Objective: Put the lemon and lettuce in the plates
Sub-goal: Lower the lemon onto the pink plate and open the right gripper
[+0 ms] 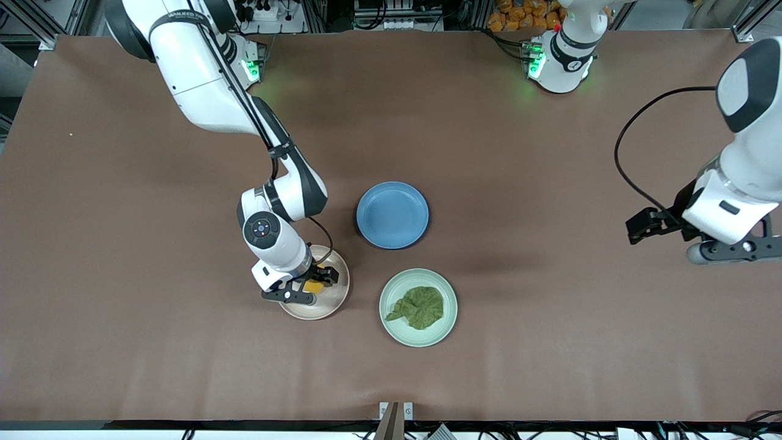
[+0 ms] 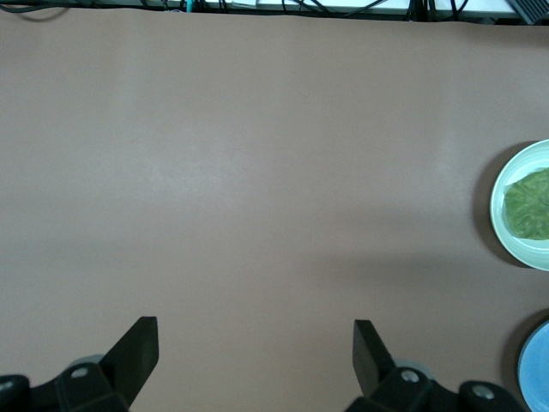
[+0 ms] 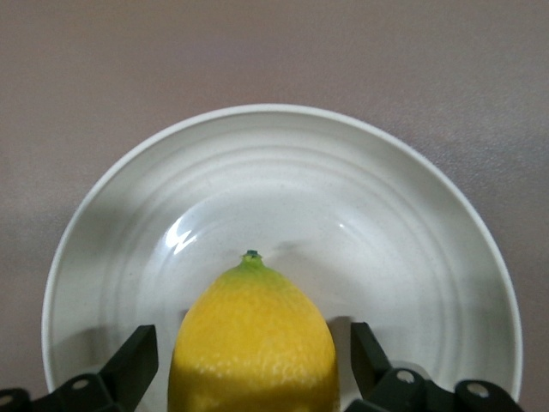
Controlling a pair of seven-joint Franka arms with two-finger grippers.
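The brown table (image 1: 122,256) is spanned by two white arms. The right arm (image 1: 201,79) is stretched down over the beige plate (image 1: 335,298), which lies toward the right arm's end of the table. The left arm (image 1: 742,177) is held waiting over bare table at its own end, well apart from all the plates. The blue plate (image 1: 392,215) is set farther from the front camera than the green plate (image 1: 391,308), and on the green plate the lettuce (image 1: 418,307) is laid, roughly centred. The right gripper (image 3: 254,356) is held low over the beige plate with its fingers (image 3: 135,356) apart; a thin gap is seen on each side between them and the lemon (image 3: 253,343), which sits between them in the plate, its pointed tip turned away from the gripper. The left gripper (image 2: 256,352) is seen with its fingers spread wide and nothing between them.
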